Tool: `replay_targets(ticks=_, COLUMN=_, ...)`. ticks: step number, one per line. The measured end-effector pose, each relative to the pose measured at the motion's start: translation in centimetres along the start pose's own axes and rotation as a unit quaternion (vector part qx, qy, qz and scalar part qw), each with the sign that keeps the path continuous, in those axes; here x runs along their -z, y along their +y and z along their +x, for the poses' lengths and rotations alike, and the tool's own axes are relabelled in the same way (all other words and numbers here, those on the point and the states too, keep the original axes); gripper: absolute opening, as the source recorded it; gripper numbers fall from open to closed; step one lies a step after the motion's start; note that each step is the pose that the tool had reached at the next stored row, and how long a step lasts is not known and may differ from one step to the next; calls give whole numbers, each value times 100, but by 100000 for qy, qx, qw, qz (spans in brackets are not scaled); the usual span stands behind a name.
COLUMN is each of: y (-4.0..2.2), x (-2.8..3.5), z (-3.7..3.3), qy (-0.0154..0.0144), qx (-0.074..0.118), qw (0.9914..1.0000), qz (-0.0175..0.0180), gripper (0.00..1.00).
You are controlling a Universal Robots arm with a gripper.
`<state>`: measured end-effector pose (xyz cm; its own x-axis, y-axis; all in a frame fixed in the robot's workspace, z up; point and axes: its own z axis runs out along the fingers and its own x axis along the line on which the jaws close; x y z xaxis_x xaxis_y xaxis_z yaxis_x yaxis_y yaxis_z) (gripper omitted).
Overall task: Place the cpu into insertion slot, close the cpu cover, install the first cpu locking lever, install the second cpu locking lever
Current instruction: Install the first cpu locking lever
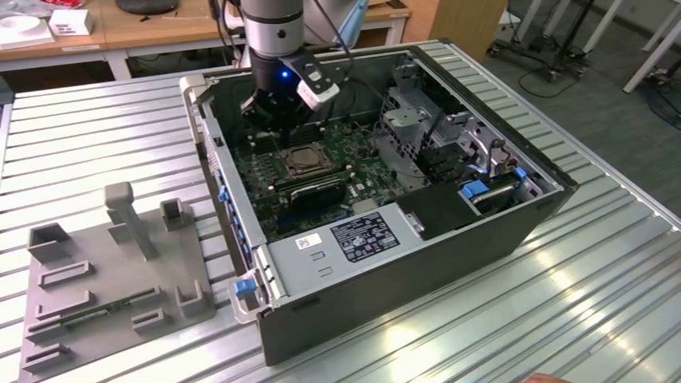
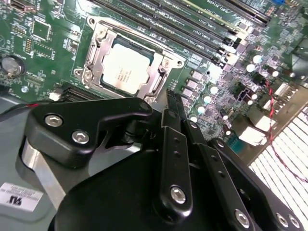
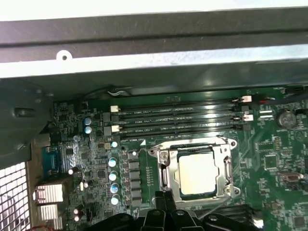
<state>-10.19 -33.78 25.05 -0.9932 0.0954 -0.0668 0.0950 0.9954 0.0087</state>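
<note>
The cpu (image 2: pixel 122 70) (image 3: pixel 197 173), a square chip with a pale metal top, lies flat in the insertion slot (image 2: pixel 142 49) on the green motherboard. The silvery cpu cover (image 2: pixel 98 48) (image 3: pixel 163 168) is down around it, framing the chip. My gripper (image 2: pixel 174 98) (image 3: pixel 166 196) hovers just beside the socket's edge with its black fingers pressed together and nothing between them. In the exterior view the gripper (image 1: pixel 279 132) hangs inside the open computer case, just behind the socket (image 1: pixel 301 159). I cannot make out how the locking levers stand.
Long black memory slots (image 3: pixel 175 120) run beside the socket. A grey perforated drive cage (image 1: pixel 410 132) and the power supply (image 1: pixel 352 235) stand inside the case. The case wall (image 3: pixel 154 57) rises close by. A grey fixture (image 1: pixel 112 271) lies on the table at the exterior view's left.
</note>
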Motion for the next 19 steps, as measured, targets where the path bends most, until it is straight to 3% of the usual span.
replay_targets(ticks=3, y=0, x=29, z=-2, qy=-2, qx=1, qw=100000, qz=-2, gripper=11)
replay_targets(ticks=10, y=-1, x=32, z=1, qy=11, qx=-2, qw=100000, qz=-118, gripper=11)
replay_targets(ticks=16, y=-5, x=33, z=50, qy=-50, qx=-109, qw=99986, qz=-1693, gripper=11)
replay_targets(ticks=19, y=-9, x=37, z=97, qy=-143, qx=-134, qw=99979, qz=-2042, gripper=11)
